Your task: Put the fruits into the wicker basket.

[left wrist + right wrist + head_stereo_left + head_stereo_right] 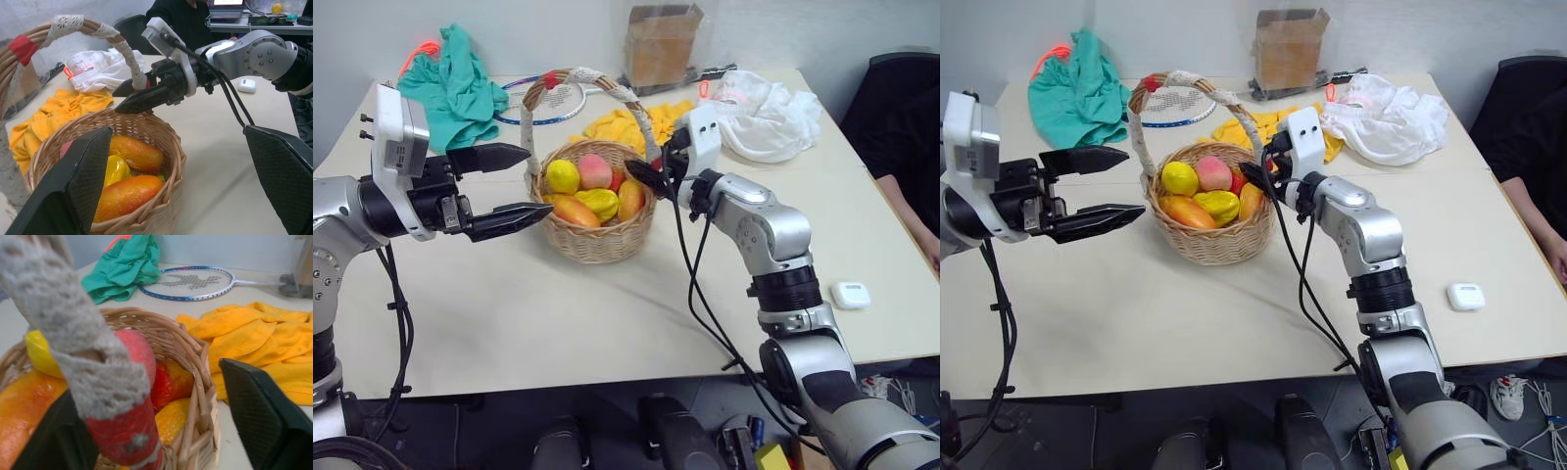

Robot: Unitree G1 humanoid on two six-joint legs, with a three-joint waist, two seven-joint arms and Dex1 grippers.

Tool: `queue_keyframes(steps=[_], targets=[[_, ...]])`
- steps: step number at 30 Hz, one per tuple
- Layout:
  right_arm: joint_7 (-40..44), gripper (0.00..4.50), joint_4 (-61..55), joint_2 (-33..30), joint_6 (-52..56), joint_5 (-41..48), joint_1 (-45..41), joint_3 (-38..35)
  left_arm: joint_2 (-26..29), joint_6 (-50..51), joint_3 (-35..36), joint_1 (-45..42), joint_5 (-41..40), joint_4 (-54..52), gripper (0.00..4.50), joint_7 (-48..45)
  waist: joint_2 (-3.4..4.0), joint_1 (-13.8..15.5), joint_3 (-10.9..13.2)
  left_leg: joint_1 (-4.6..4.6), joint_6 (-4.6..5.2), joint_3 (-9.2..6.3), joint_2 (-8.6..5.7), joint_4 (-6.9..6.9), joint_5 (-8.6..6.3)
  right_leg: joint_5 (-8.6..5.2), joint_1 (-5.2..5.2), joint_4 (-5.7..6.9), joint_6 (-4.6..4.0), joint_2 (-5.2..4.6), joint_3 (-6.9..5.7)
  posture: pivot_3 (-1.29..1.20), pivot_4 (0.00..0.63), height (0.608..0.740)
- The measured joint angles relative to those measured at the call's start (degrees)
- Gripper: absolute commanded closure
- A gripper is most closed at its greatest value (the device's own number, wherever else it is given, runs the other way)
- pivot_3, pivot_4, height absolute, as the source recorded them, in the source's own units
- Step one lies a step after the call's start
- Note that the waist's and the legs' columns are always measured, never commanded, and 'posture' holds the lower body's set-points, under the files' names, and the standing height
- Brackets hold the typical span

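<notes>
The wicker basket point(597, 243) stands mid-table, its arched handle point(578, 76) wrapped in white with red bands. The fruits lie inside it: a yellow lemon point(562, 176), a pink peach point(595, 170), an orange mango point(576, 211), a yellow piece point(600, 203) and an orange one point(629, 199). My left gripper point(538, 181) hovers open just left of the basket, level, empty. My right gripper point(641, 174) is at the basket's right rim. Its fingers point(259, 416) stand apart on either side of the handle's base point(112, 431), with a gap beside it.
Behind the basket lie a green cloth point(455, 83), a badminton racket point(558, 103), a yellow cloth point(626, 122), a white cloth point(764, 113) and a cardboard box point(661, 44). A small white case point(850, 294) sits at the right. A person point(901, 127) sits at the table's right edge.
</notes>
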Motion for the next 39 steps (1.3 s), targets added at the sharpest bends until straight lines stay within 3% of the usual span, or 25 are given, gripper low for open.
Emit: queue_keyframes(steps=[7,9,13,17,20,28,34,39], targets=[[3.0,4.26,-8.2,-3.6,0.6,1.0,4.7,-0.8,-1.2,-0.6,-1.5,-1.7,0.1,1.5,0.00,-0.4,0.00,0.1,0.0,0.00,-0.03,-0.02,0.00,0.00,0.01,-0.01,0.00,0.03,-0.01,-0.01,-0.01,0.00,0.150,0.740],[4.2,4.26,-11.6,-6.4,1.4,1.8,6.3,-1.5,-2.0,-0.9,-1.9,-2.4,0.1,1.8,0.00,-0.6,0.00,0.5,0.0,-0.02,-0.02,-0.06,-0.02,0.01,0.01,-0.01,0.02,0.01,0.00,-0.03,-0.05,0.00,0.150,0.740],[6.1,4.26,-17.4,-17.6,7.2,5.9,9.5,-11.0,-3.1,-2.0,-4.6,-5.0,1.1,3.8,0.00,-2.0,-0.01,1.8,0.0,-0.04,0.02,-0.07,-0.06,0.06,0.01,-0.01,0.02,-0.01,0.00,-0.05,-0.06,0.00,0.150,0.740],[6.6,4.26,-19.9,-23.7,8.6,7.4,10.4,-17.6,-4.0,-2.6,-5.9,-6.4,2.0,5.4,0.00,-3.0,0.00,1.4,0.0,0.04,0.00,0.01,-0.02,0.02,0.02,0.00,0.03,0.02,0.00,0.05,0.03,0.00,0.150,0.740],[8.9,4.26,-19.5,-32.8,7.7,6.4,17.3,-22.4,-5.4,-3.9,-7.9,-8.4,3.1,7.3,0.00,-4.5,0.00,1.8,0.0,0.03,-0.02,-0.03,-0.02,-0.05,0.03,-0.01,0.03,-0.05,0.00,0.06,0.01,0.00,0.150,0.740],[7.4,4.26,-15.4,-33.8,2.0,3.7,27.0,-28.5,-8.6,-5.8,-10.7,-11.2,5.7,11.1,0.00,-7.0,0.04,1.2,0.0,0.27,-0.03,0.32,0.01,0.00,0.06,0.05,0.05,0.14,0.10,0.16,0.38,0.00,0.150,0.740],[7.1,2.30,-14.0,-33.5,-1.3,4.2,32.8,-33.0,-9.1,-5.9,-10.9,-11.8,6.8,13.2,0.00,-7.9,0.05,1.6,0.0,0.25,-0.03,0.31,-0.03,0.02,0.07,0.05,0.05,0.13,0.11,0.13,0.40,0.00,0.150,0.740],[13.0,0.63,-16.0,-36.1,1.5,8.9,40.8,-38.7,-10.1,-5.9,-12.1,-13.2,7.5,13.2,0.00,-8.8,0.07,2.1,0.0,0.25,-0.02,0.29,-0.05,0.02,0.06,0.04,0.08,0.13,0.13,0.13,0.40,0.00,0.150,0.740]])
